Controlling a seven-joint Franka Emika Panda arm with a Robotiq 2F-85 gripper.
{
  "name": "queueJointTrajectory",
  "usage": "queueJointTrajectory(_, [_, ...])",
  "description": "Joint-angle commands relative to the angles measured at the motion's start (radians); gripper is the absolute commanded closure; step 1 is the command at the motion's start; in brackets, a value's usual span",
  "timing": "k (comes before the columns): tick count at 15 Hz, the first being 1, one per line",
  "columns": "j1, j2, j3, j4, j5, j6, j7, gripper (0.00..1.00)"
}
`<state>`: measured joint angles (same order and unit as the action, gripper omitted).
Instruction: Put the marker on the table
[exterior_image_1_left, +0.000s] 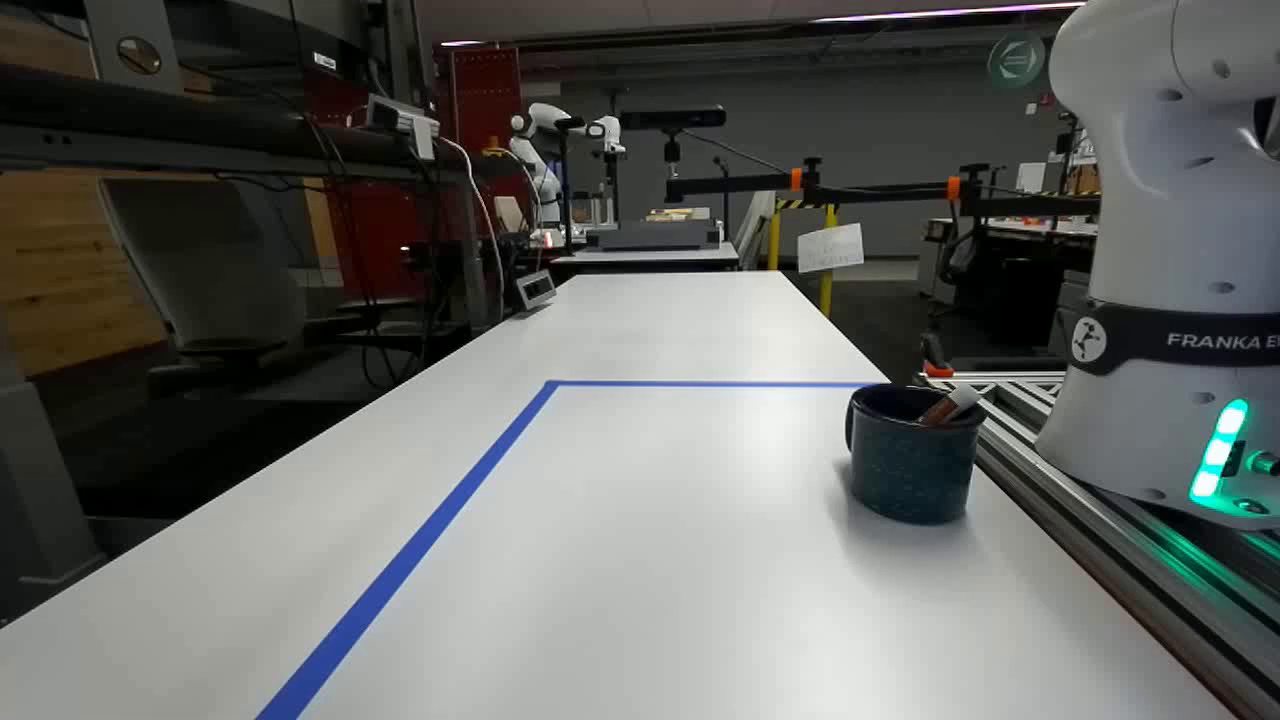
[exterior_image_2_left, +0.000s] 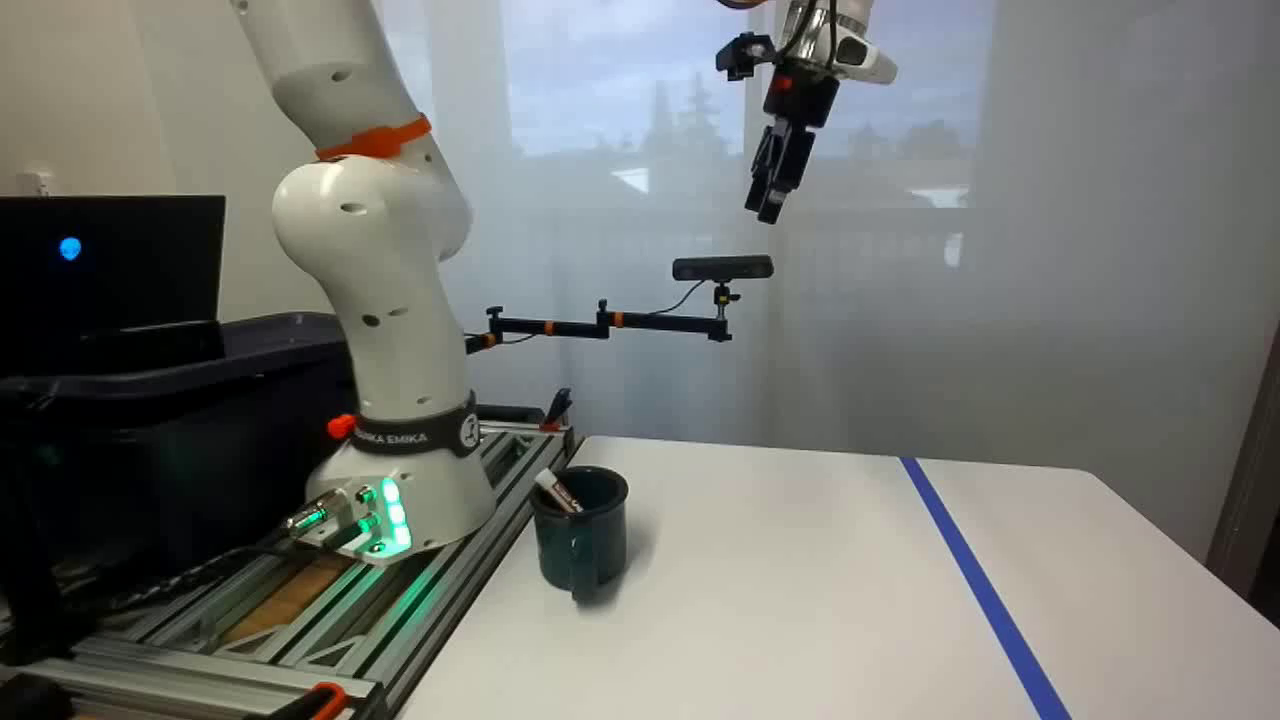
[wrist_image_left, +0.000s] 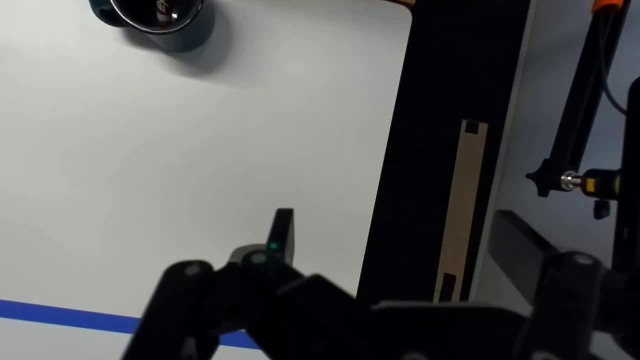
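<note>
- The marker (exterior_image_2_left: 558, 492) is in the cup (exterior_image_1_left: 913, 480). It leans, and its white end pokes up past the rim.
- The marker has a red-brown side with small white marks, like letters. They are too tiny to read for sure.
- The cup is dark blue-green. It stands up straight on the white counter (exterior_image_1_left: 650, 520), near the metal rail (exterior_image_1_left: 1120, 570).
- The end effector (wrist_image_left: 395, 230) is spread wide, with its two fingers (wrist_image_left: 285, 235) far from each other. It hangs up high, well apart from the cup and higher than the rim.
- In an exterior view, blue tape (exterior_image_1_left: 430, 530) makes a corner on the counter, to the left of the cup and farther back.
- The robot (exterior_image_1_left: 1160, 230) stands across the rail from the cup. Its black band (exterior_image_1_left: 1150, 345) has white words. Both exterior views together give "FRANKA EMIKA". A round badge (exterior_image_1_left: 1088, 340) with a little figure sits beside the words.
- In an exterior view, a black laptop (exterior_image_2_left: 150, 270) is far to the left of the cup. A blue head shape glows on its lid.
- In an exterior view, a white paper (exterior_image_1_left: 830, 247) hangs far behind the cup. Its writing is too blurry to read.
</note>
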<state>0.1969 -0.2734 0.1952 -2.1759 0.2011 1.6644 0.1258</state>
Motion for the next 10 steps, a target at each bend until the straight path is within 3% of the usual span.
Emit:
queueJointTrajectory(1, [-0.004, 0.001, 0.004, 0.002, 0.001, -0.002, -0.001, 0.00])
queueJointTrajectory(7, [-0.004, 0.001, 0.004, 0.003, 0.001, -0.002, -0.001, 0.00])
queueJointTrajectory(10, [-0.025, -0.021, -0.017, -0.062, 0.091, 0.066, 0.081, 0.00])
